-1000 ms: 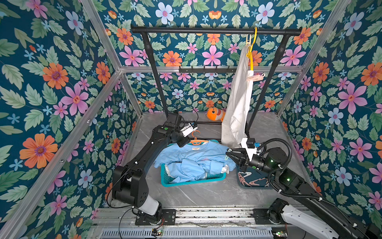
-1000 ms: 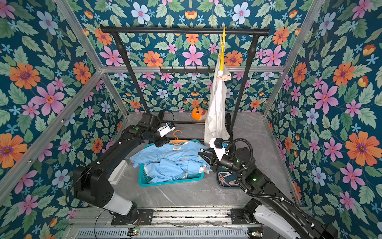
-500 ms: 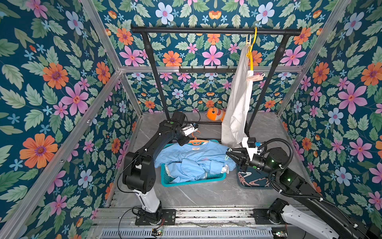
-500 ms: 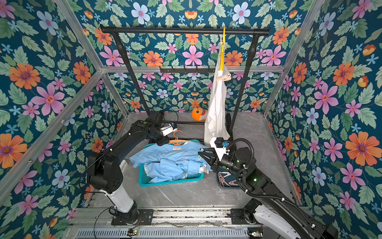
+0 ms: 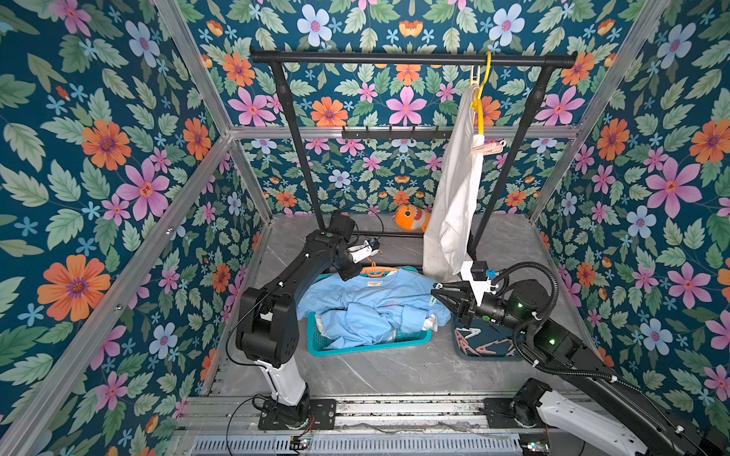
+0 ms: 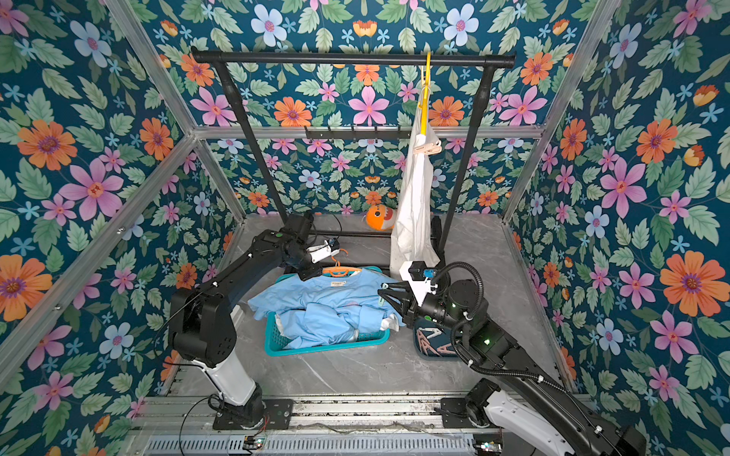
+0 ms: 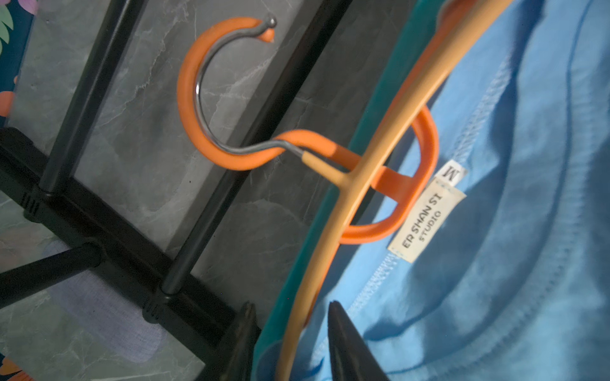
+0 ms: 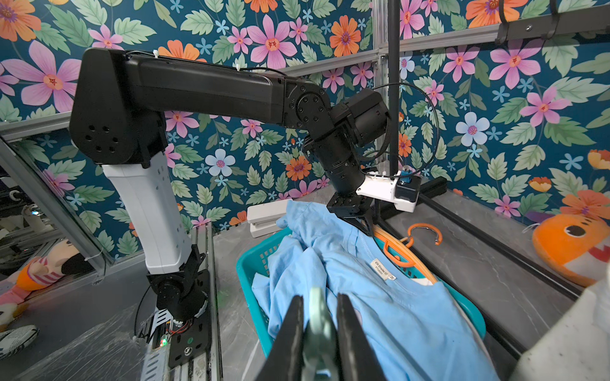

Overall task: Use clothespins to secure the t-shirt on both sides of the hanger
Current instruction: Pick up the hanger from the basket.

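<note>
The blue t-shirt (image 5: 367,304) lies heaped in the teal basket (image 5: 367,348), with the orange hanger (image 7: 373,158) at its collar. The left end effector (image 7: 290,333) straddles a hanger arm, jaws apart (gaps either side). The right end effector (image 8: 319,298) is clamped on a pale green clothespin (image 8: 317,330) above the shirt.

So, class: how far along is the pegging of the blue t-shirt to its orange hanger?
Done: the blue t-shirt sits on the orange hanger, no peg visible on it. In hand: the right pincer grips a pale green clothespin; the left pincer straddles the hanger's arm. Left: clipping both sides.
</note>
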